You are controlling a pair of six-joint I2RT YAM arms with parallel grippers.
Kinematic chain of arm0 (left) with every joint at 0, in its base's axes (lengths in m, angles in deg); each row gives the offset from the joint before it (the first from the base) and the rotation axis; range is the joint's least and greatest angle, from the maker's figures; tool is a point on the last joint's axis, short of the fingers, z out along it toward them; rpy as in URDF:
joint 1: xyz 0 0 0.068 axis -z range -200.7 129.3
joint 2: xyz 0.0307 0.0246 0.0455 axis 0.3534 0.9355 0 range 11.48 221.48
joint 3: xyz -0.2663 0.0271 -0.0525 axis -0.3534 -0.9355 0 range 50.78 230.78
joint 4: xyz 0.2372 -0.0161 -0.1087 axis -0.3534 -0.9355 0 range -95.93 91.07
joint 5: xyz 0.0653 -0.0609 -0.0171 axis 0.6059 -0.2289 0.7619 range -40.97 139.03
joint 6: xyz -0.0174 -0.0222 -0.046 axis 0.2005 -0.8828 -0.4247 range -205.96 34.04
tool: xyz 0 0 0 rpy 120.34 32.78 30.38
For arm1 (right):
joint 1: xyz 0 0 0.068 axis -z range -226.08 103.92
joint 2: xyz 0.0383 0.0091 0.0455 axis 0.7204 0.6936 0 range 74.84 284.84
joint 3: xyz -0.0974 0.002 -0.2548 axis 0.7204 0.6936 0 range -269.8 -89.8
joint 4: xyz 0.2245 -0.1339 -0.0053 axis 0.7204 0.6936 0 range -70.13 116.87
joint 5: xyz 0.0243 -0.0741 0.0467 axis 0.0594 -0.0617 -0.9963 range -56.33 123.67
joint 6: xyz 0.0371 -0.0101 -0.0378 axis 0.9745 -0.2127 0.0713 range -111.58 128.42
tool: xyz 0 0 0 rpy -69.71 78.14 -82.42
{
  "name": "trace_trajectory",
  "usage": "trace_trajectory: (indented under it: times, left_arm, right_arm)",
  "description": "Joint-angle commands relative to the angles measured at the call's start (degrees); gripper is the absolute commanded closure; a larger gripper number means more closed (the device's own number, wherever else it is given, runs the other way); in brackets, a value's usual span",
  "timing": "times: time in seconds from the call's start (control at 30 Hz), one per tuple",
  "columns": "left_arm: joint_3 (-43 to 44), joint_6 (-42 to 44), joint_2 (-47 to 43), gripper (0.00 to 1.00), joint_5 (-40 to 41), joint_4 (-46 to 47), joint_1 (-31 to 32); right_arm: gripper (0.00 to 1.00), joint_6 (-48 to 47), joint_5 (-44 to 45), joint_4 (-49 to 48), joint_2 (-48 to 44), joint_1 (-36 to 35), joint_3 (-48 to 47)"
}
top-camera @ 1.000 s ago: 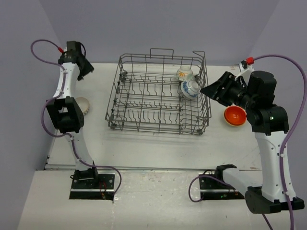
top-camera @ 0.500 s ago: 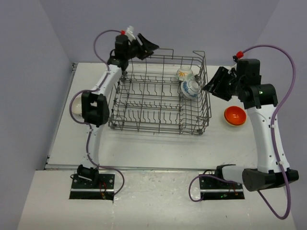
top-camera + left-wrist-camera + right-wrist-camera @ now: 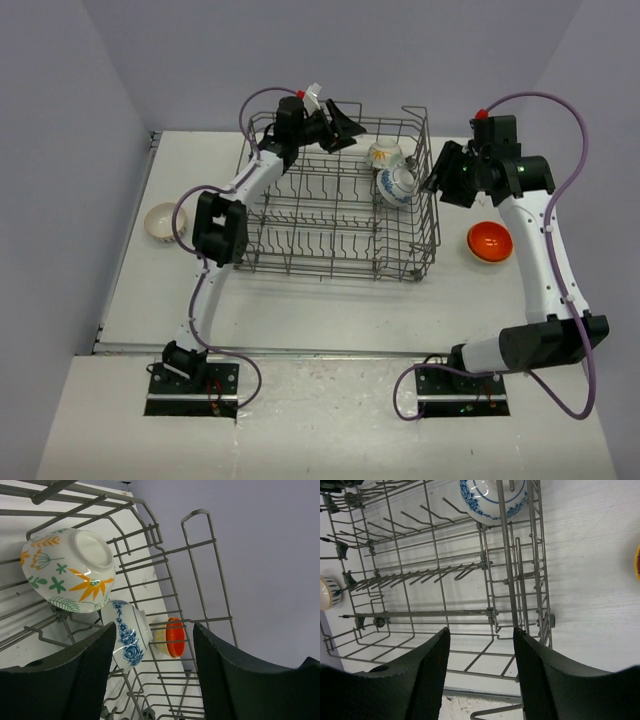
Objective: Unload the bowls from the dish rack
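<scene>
Two bowls in the rack: a floral bowl point(image 3: 70, 570) and a blue-patterned bowl point(image 3: 127, 632) lie tipped on their sides, close against each other, among the tines at the far right corner of the dish rack point(image 3: 330, 268).
State of the left fingers point(image 3: 85, 680): spread wide and holding nothing.
Place of the left fingers: they hover over the rack's far edge, pointed towards that pair of bowls. The blue-patterned bowl shows just beyond the gap between them, and the floral bowl sits off past one finger.
State of the right fingers point(image 3: 545, 680): parted, with nothing between them.
Place of the right fingers: just outside the rack's right wall. The blue-patterned bowl is near, on the other side of the wires.
Spot of the orange bowl point(image 3: 490, 241): upright on the white surface point(image 3: 320, 305), outside the rack. It is near the right fingers, on the side towards the arm bases.
Spot of the striped bowl point(image 3: 160, 221): on the surface beyond the rack's left wall, well apart from both pairs of fingers. The whole rack lies between it and the right fingers.
</scene>
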Motion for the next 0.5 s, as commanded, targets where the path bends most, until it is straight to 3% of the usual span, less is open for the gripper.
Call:
trace_trajectory:
  times: [0.0,0.47]
  left_arm:
    - [-0.7,-0.6,-1.6,0.36,-0.7,2.0,0.3]
    - [-3.5,5.8,-2.6,0.39,3.0,-8.6,4.2]
  right_arm:
    - [0.46,-1.3,1.4,-0.5,2.2,0.7,-2.0]
    - [0.46,-2.2,-0.8,-2.7,5.4,2.6,-0.8]
